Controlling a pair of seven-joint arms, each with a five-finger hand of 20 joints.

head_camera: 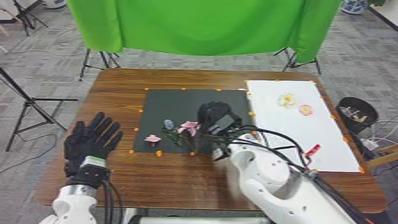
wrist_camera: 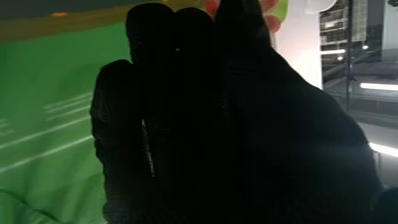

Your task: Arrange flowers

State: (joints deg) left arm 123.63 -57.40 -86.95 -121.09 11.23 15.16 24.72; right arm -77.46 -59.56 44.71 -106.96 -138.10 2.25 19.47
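Our right hand (head_camera: 213, 114) over the dark mat (head_camera: 178, 99), beside the pink flower (head_camera: 188, 128).
We can't tell whether that hand is gripping anything; our left hand (head_camera: 89, 141) is spread only a little, left of the mat. The pink flower lies on the mat near the blue flower (head_camera: 168, 124) and the small pink flower (head_camera: 153, 138); 2 more blooms (head_camera: 286, 100) are on the white sheet (head_camera: 306, 132). We judge these light, with bendy stems and soft petals that crush easily, so we'd pinch 1 stem gently, below its bloom.
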